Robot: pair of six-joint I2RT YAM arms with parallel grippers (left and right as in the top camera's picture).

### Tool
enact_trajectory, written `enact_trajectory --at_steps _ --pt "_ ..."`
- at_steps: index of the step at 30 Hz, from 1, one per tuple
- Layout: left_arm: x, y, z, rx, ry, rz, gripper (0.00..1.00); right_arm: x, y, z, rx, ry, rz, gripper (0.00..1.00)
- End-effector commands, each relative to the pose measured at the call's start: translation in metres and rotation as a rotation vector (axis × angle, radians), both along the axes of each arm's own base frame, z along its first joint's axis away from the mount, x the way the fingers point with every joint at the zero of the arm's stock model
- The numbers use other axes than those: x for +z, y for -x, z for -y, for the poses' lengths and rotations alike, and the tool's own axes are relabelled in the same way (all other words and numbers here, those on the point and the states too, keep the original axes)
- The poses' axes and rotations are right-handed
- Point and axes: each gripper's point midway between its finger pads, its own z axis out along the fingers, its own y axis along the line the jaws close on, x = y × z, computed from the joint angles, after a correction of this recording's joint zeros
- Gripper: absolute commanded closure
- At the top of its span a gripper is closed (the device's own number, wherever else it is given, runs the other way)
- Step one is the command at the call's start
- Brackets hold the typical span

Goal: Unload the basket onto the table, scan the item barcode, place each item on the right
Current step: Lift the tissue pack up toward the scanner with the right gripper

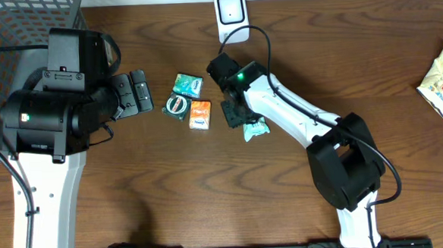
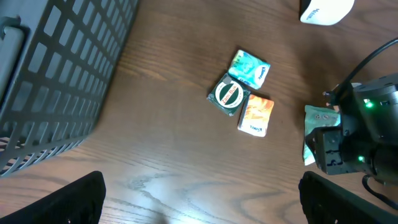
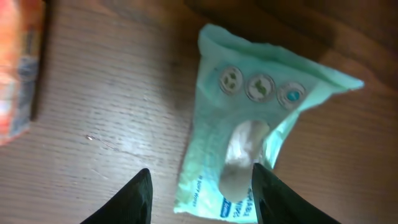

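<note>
Item: your target, the pale mint soft plastic packet (image 3: 242, 124), lies flat on the brown wooden table (image 1: 369, 48). It sits just right of the small orange packet (image 1: 200, 114) and well apart from the white box-shaped scanner (image 1: 231, 11) at the far edge.
Right tool: the right tool (image 3: 202, 190) hangs over the packet's lower end with its dark fingers apart, one over bare wood and the other at the packet's edge. Nothing is clamped yet.
Left tool: the left tool (image 2: 199, 186) stands wide apart and empty beside the dark mesh basket (image 2: 56, 74).
Grip: centre the fingers across the packet's narrow width before you pinch. The film looks thin and limp, so an edge pinch would likely fold or slip.
Lift: go straight up, so you drag nothing against the orange packet.
Scan: carry the packet to the scanner and turn the barcode face toward its window.
Hidden: you see no barcode on the upper face, so it may be underneath. The small print is too blurred to read. From overhead, the arm covers most of the packet. You cannot tell whether the finger at the packet's edge touches the film.
</note>
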Motion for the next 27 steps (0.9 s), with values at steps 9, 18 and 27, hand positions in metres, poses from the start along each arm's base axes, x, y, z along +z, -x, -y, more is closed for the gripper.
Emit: enact_trajectory --at_steps 9,18,27 --pt "-0.002 0.002 0.000 0.004 0.007 -0.008 0.02 -0.015 0.006 0.007 0.061 0.051 0.029 0.53" --pt "-0.002 0.002 0.000 0.004 0.007 -0.008 0.02 -0.033 0.017 0.017 0.055 0.070 0.001 0.81" --pt "-0.002 0.002 0.000 0.004 0.007 -0.008 0.02 -0.001 0.005 0.005 0.014 -0.163 -0.116 0.99"
